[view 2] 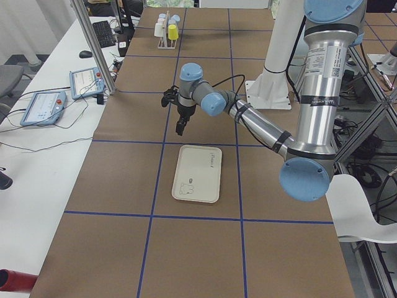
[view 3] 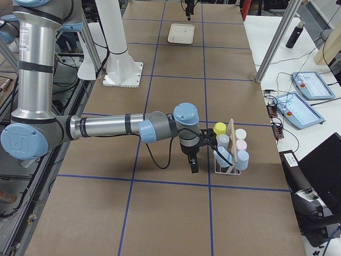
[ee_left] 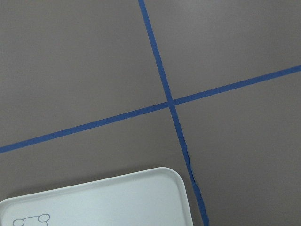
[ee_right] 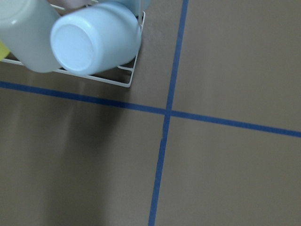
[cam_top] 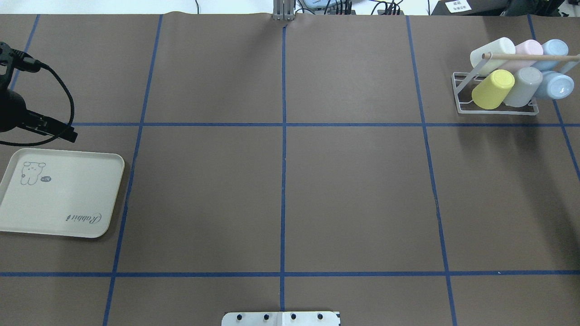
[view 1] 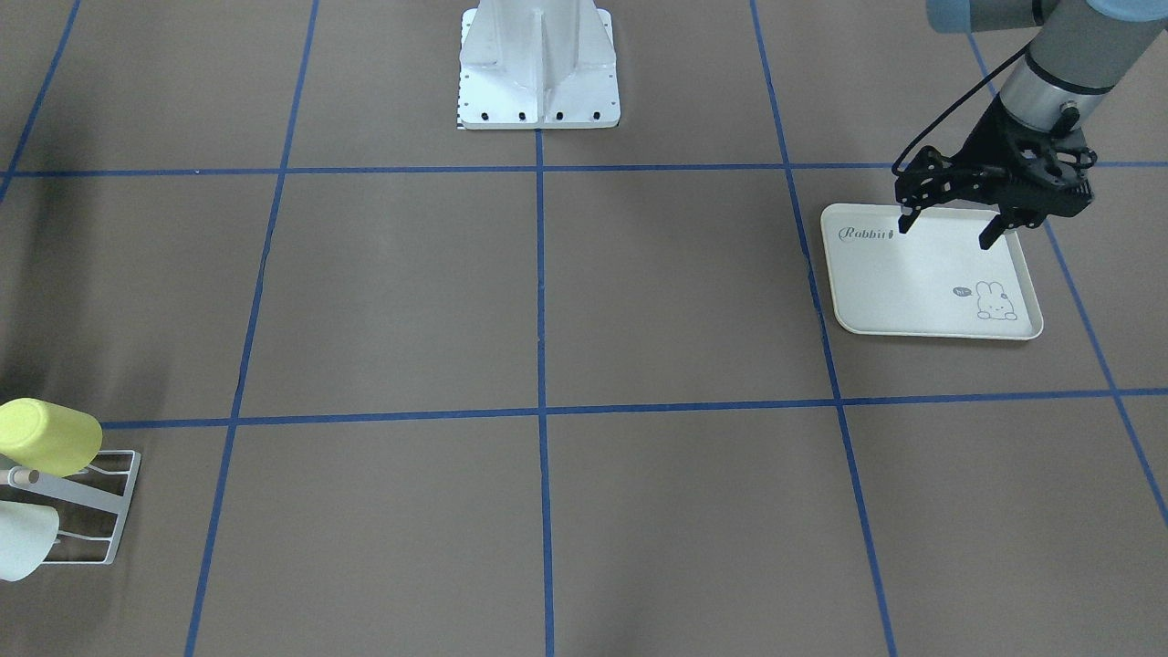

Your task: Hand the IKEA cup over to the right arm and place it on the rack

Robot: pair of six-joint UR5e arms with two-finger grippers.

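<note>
The white wire rack [cam_top: 498, 110] stands at the far right and holds several cups, among them a yellow cup [cam_top: 493, 89], a grey one [cam_top: 523, 86] and a light-blue one [cam_top: 556, 84]. The right wrist view shows the rack's corner [ee_right: 123, 80] and the light-blue cup [ee_right: 94, 37]. My right gripper [view 3: 194, 168] hangs just beside the rack [view 3: 226, 166]; it is open. My left gripper [view 1: 946, 233] is open and empty above the far edge of the rabbit tray [view 1: 922, 292].
The cream rabbit-print tray [cam_top: 59, 203] lies at the left with nothing on it. The robot's white base [view 1: 538, 64] stands at the table's middle edge. Blue tape lines cross the brown table. Operator consoles [view 3: 303, 98] lie off the table.
</note>
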